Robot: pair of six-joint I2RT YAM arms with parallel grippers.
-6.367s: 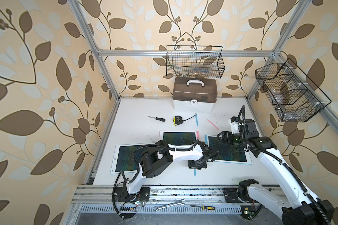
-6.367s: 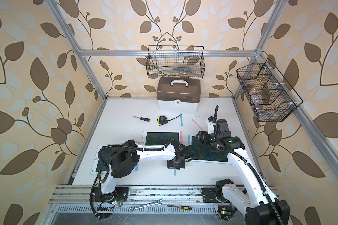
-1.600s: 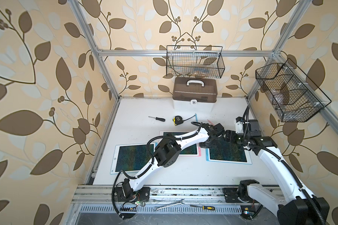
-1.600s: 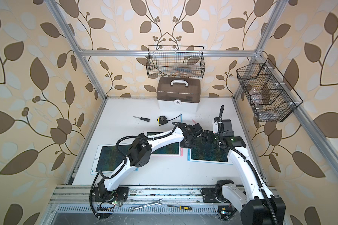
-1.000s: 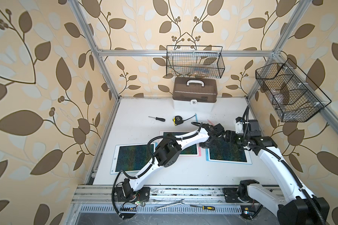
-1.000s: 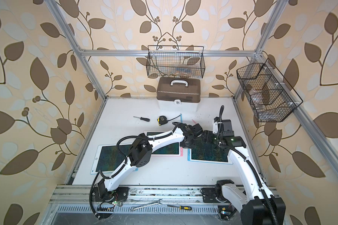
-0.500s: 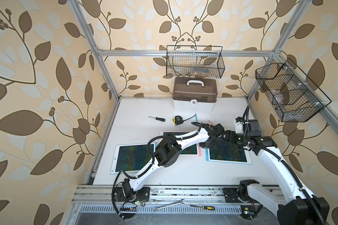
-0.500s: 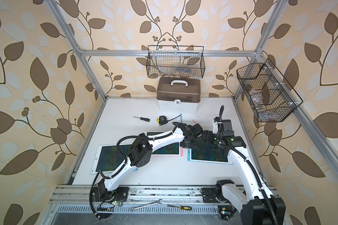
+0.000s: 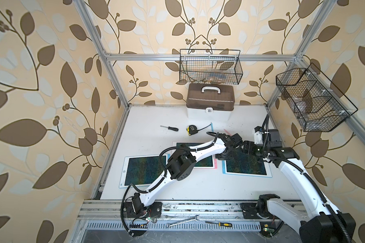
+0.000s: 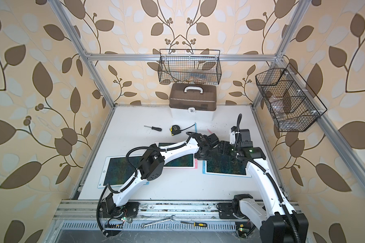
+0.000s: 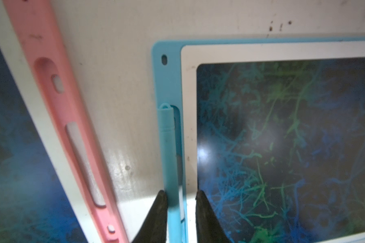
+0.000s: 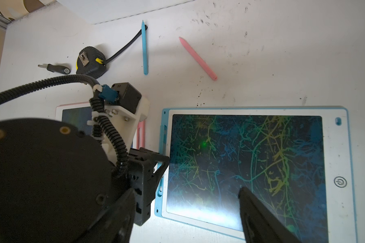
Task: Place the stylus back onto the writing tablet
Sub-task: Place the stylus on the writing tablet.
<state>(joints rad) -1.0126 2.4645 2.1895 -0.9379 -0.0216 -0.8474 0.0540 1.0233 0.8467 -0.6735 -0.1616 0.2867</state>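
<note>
**Q:** Where is the blue stylus (image 11: 168, 151)?
**A:** In the side groove of the blue writing tablet (image 11: 188, 88), between the left gripper's (image 11: 181, 196) narrowly parted jaws. One fingertip (image 11: 161, 199) touches it.
**Q:** And the right gripper (image 12: 185, 210)?
**A:** Spread wide, holding nothing, with the tablet's screen beneath it.

Beige leaf-patterned walls (image 9: 51, 63) enclose a white table (image 9: 148, 122); 2 wire baskets (image 9: 211, 67) hang from an aluminium frame (image 9: 148, 56).

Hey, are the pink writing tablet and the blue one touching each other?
Apart. The left wrist view shows a strip of bare table between the pink tablet and the blue tablet.
</note>
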